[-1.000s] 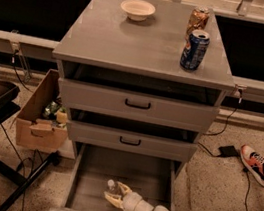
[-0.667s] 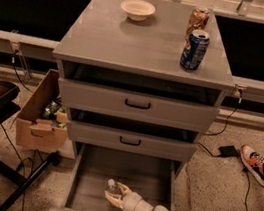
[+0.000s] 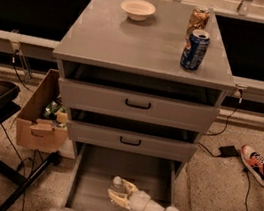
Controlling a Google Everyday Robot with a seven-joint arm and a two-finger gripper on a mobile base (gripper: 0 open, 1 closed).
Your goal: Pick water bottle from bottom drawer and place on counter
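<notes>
The bottom drawer (image 3: 86,191) of the grey cabinet is pulled open. The water bottle (image 3: 117,184), clear with a white cap, is held in my gripper, lifted off the drawer's floor. My gripper (image 3: 119,192) reaches into the drawer from the lower right on a cream arm, its pale fingers (image 3: 129,185) around the bottle's body. The counter (image 3: 133,42) is the cabinet's flat grey top, well above the gripper.
On the counter stand a white bowl (image 3: 138,9), an orange-brown can (image 3: 198,19) and a blue soda can (image 3: 195,49). Two shallower drawers (image 3: 137,104) are partly open above. A cardboard box (image 3: 42,121) sits left of the cabinet; a shoe (image 3: 257,164) and cables lie right.
</notes>
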